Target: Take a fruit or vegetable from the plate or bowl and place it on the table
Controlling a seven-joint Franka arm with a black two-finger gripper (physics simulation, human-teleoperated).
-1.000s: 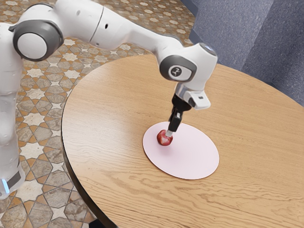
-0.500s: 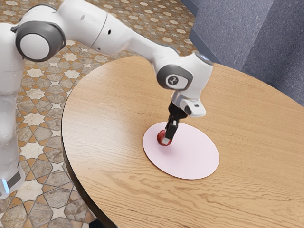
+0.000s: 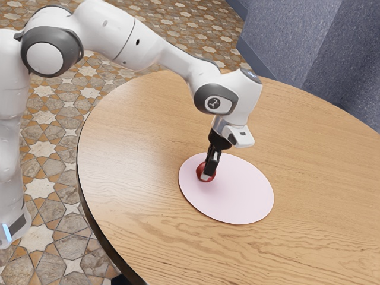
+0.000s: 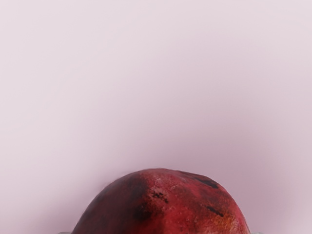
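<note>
A red round fruit [image 3: 203, 168] rests on the pink plate [image 3: 243, 196], toward the exterior view's left part of it. My gripper [image 3: 208, 173] is down at the fruit, pointing downward and covering part of it. In the wrist view the top of the fruit [image 4: 163, 207], dark red with black marks, rises from the lower edge, directly under my hand. Pink plate surface [image 4: 146, 87] lies behind it. Contact on both sides of the fruit cannot be made out.
The round wooden table [image 3: 136, 136] extends around the plate on all sides. Its near curved edge runs along the exterior view's left, with the patterned floor [image 3: 44, 148] beyond. A blue-grey wall [image 3: 291, 35] stands at the upper right.
My hand has come down and slightly toward the exterior view's left, from above the fruit to around its height. The fruit and plate have not visibly moved.
</note>
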